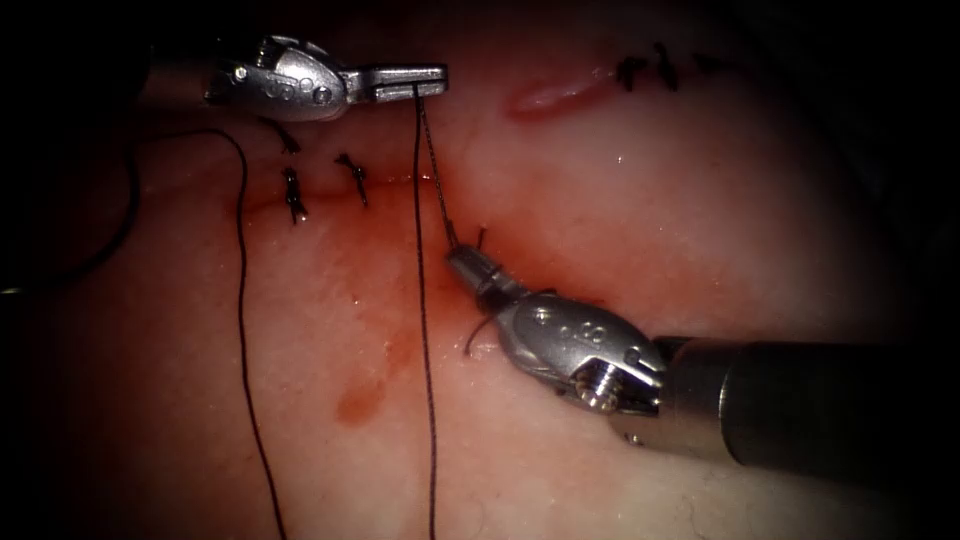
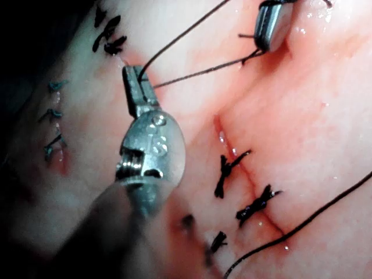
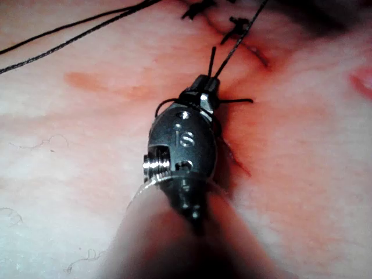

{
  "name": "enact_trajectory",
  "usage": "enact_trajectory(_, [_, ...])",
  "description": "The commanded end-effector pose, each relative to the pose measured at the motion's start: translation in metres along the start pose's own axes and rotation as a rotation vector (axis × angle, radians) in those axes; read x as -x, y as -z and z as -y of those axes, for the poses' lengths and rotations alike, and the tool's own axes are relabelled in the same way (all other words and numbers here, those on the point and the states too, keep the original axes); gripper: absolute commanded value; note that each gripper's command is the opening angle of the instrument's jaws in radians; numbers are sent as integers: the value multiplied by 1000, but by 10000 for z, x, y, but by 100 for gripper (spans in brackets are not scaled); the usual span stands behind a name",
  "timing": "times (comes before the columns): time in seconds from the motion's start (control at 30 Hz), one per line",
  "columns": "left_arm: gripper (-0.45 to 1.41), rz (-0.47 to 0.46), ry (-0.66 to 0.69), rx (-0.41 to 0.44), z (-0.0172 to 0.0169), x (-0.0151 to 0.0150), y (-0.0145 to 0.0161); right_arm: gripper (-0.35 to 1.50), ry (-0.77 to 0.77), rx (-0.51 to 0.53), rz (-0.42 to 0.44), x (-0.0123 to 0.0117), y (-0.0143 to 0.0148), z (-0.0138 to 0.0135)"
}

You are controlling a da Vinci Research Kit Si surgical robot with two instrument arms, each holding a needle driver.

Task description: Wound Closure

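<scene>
Your left tool (image 1: pixel 425 84) sat above the cut (image 1: pixel 400 182), jaws pressed together on the thread (image 1: pixel 420 300), which dropped straight down from them across the tissue (image 1: pixel 700 200) to the lower edge of the endoscope view. A second, twisted strand ran from those jaws down to your right tool (image 1: pixel 462 262), which lay low on the cut's right portion, in the red fluid (image 1: pixel 360 400). Its jaws were pinched on the thread at that spot, with short thread ends sticking out beside the tip.

The right wrist view showed those short ends (image 3: pixel 235 101) more plainly, one on each side of the right tool (image 3: pixel 204 87), and the strand (image 3: pixel 241 38) rising from its tip. The left wrist view showed the left tool (image 2: pixel 135 78) holding two strands at its tip, and the finished stitches (image 2: pixel 229 171) knotted across the cut (image 2: pixel 250 174); the endoscope view showed those stitches (image 1: pixel 293 195) only as small dark marks to the left.

I could not find the needle in these views.

A loose length of thread (image 1: pixel 243 300) curved down the left side. The tissue to the right of the cut lay bare, with another stitched cut (image 1: pixel 560 95) near the upper edge.

Small characters were stamped on both tool heads; I could not read them.
</scene>
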State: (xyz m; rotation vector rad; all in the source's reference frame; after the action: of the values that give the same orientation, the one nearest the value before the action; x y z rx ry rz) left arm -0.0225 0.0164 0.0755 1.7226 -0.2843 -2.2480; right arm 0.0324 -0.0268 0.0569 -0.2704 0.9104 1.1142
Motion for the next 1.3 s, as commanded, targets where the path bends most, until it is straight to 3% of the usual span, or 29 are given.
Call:
enact_trajectory(0.03, [-45, 3, -3, -3, 5, 7, -10, -35, 23, 2, 12, -2, 7, 20])
enact_trajectory(0.37, [-45, 17, -13, 2, 2, 22, -14, -35, 68, 26, 157, 0, 73, 47])
enact_trajectory(0.5, [-45, 19, -8, 0, 9, 27, -13, -35, 77, 17, 160, -1, 84, 52])
enact_trajectory(0.67, [-45, 34, -7, -6, 28, 36, -11, -35, 81, 20, 157, -3, 83, 55])
enact_trajectory(1.0, [-45, 126, -45, -152, 89, 56, 0, -35, 79, 20, 164, -5, 60, 51])
enact_trajectory(1.3, [-45, 185, -73, -166, 74, 81, -13, -35, 79, 23, 181, -4, 47, 44])
